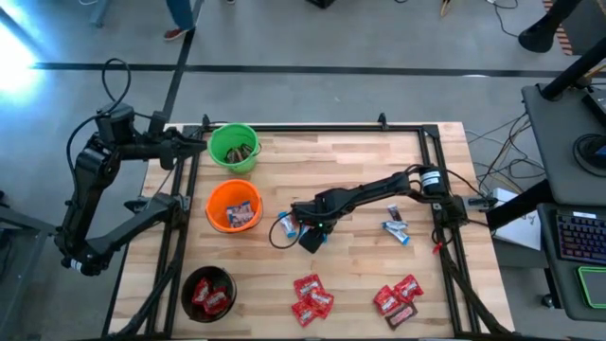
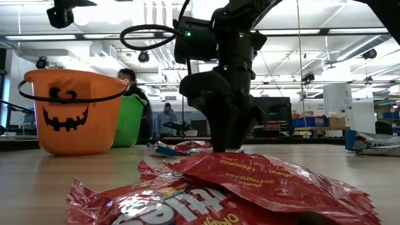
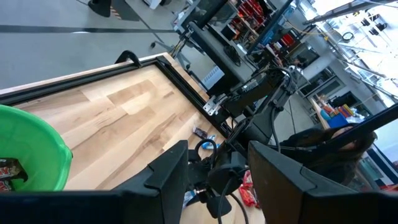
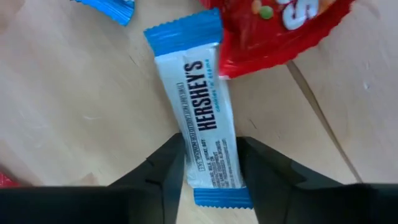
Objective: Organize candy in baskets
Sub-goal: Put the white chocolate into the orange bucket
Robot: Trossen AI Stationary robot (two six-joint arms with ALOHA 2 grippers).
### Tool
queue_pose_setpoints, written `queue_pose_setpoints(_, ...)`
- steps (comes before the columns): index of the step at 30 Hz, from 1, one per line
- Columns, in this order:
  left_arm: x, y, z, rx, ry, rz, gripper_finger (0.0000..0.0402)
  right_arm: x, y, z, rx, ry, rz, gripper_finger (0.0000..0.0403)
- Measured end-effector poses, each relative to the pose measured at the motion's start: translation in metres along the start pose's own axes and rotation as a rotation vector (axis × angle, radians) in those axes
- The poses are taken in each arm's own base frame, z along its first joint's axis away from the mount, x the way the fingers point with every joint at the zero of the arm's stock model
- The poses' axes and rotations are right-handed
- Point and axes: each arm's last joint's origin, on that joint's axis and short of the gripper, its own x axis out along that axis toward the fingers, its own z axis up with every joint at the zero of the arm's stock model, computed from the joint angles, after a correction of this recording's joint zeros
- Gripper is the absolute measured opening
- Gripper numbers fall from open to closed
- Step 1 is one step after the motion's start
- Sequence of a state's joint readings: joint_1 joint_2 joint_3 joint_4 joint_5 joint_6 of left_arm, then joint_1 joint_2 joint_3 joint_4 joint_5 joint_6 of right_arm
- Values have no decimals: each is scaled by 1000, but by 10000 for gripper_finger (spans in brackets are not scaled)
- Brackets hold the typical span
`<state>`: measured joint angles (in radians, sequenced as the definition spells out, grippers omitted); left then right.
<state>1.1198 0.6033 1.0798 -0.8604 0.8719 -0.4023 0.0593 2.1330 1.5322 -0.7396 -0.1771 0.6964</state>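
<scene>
Candy bar (blue-and-white) lies flat on the worktop between the right pincer's spread fingers; pinching squarely mid-wrapper should avoid the red packet.

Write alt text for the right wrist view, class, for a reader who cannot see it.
The right gripper has its two dark fingers on either side of a blue-and-white Hershey's bar lying flat on the wooden table. A red Skittles packet overlaps the bar's far corner.
</scene>
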Motion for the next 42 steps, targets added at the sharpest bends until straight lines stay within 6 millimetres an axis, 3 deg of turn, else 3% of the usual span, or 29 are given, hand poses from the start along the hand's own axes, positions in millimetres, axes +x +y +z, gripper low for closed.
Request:
queue_pose_setpoints(5,0,0,0,0,0,0,150,0,-1,0,2,6,-4,115)
queue_pose_setpoints(16,0,0,0,-3,0,0,150,-10,2,-3,26,23,20,111)
queue_pose_setpoints(22,0,0,0,-6,0,-1,150,-28,10,0,31,-3,47,109)
queue_pose_setpoints(30,0,0,0,-8,0,-1,150,-67,41,-1,-44,-61,158,109)
queue_pose_setpoints(42,0,0,0,-7,0,-1,150,-106,71,5,-99,-167,246,109)
